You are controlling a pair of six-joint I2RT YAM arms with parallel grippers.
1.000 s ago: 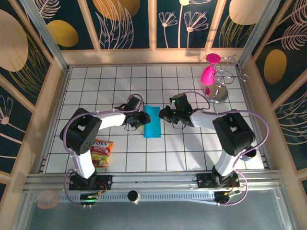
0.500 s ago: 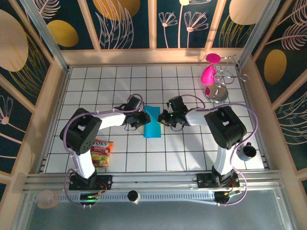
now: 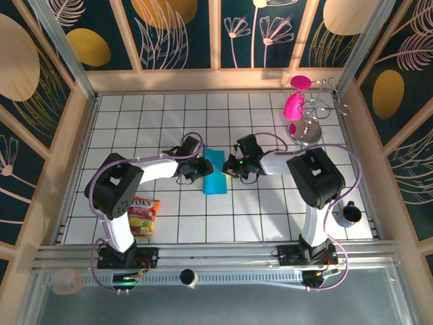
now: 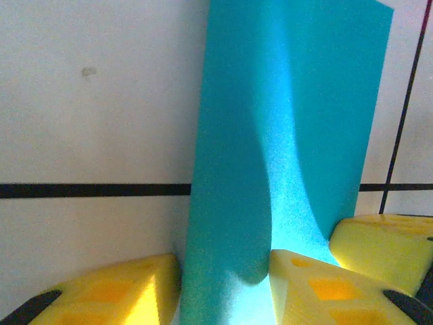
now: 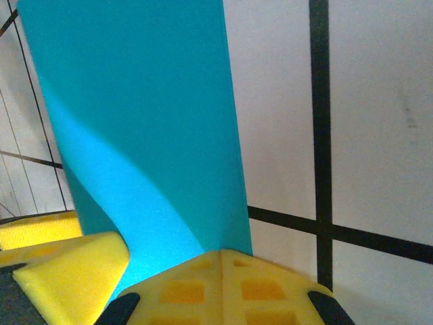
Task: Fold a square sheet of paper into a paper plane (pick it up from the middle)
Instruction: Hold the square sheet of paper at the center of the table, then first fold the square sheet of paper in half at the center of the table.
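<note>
Now that the right gripper [image 3: 231, 166] has slid in from the right, we have the square sheet of paper [image 3: 216, 173], mid-table and folded narrow, reached from both sides: the left gripper [image 3: 202, 169] straddles its left edge, the right apparently clamps the other, ready to crease.

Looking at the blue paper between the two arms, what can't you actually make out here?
Top view: layers and creases of the paper are too small to tell; its side edges are covered by the left gripper and right gripper.
Left wrist view: the paper's near end is cut off by the bottom edge between the yellow fingers; whether they pinch it is unclear.
Right wrist view: the paper's far end is cut off by the top edge; grip likewise unclear.
</note>
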